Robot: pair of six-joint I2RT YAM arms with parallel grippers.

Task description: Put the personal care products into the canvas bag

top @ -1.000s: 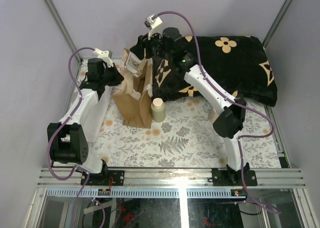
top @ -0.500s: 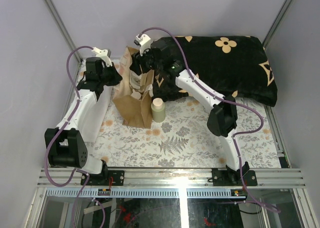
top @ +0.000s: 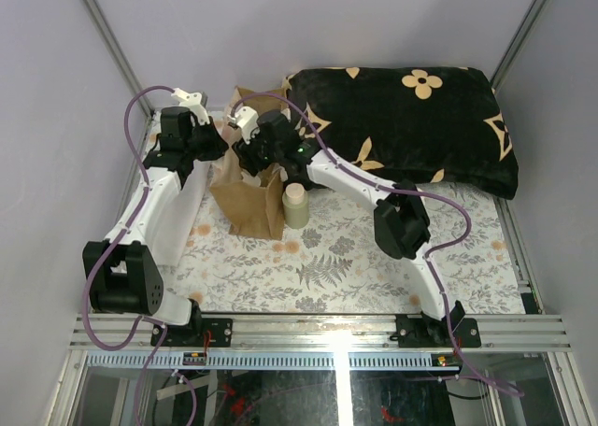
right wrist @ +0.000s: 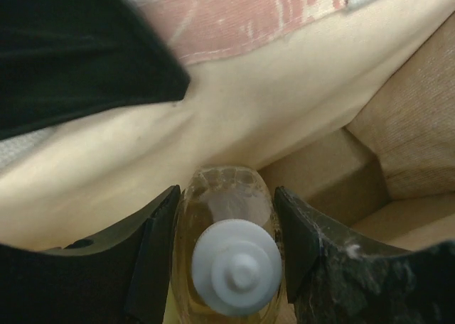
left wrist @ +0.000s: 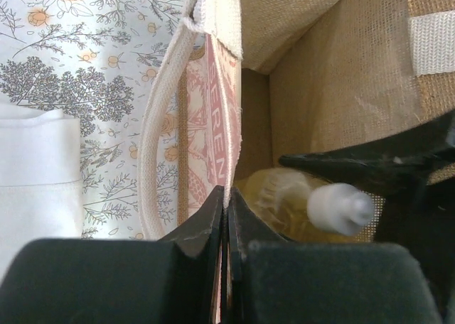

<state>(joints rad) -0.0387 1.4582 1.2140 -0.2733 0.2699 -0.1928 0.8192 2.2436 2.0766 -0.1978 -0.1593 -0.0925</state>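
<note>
Where the bag (top: 245, 202) stands: upright, toward 10 o'clock on the floral mat (top: 336, 258), mouth open.
Left gripper (left wrist: 226, 214): fingers together, pinching the bag's rim.
Right gripper (right wrist: 227, 203): clamped on the amber bottle (right wrist: 220, 185), cap toward the wrist, down inside the bag.
Pale bottle (top: 296, 205): upright on the mat, just beside the bag at 3 o'clock.
Cushion (top: 420, 118): at 1 o'clock.

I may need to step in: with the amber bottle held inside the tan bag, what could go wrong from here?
1. The left gripper pinches only the rim of the tall tan canvas bag; a slip may let the opening sag onto the right gripper.
2. The clear amber bottle with a pale cap is clamped beside the bag's wall; retracting might drag the bag into the pale greenish bottle standing close beside it.
</note>
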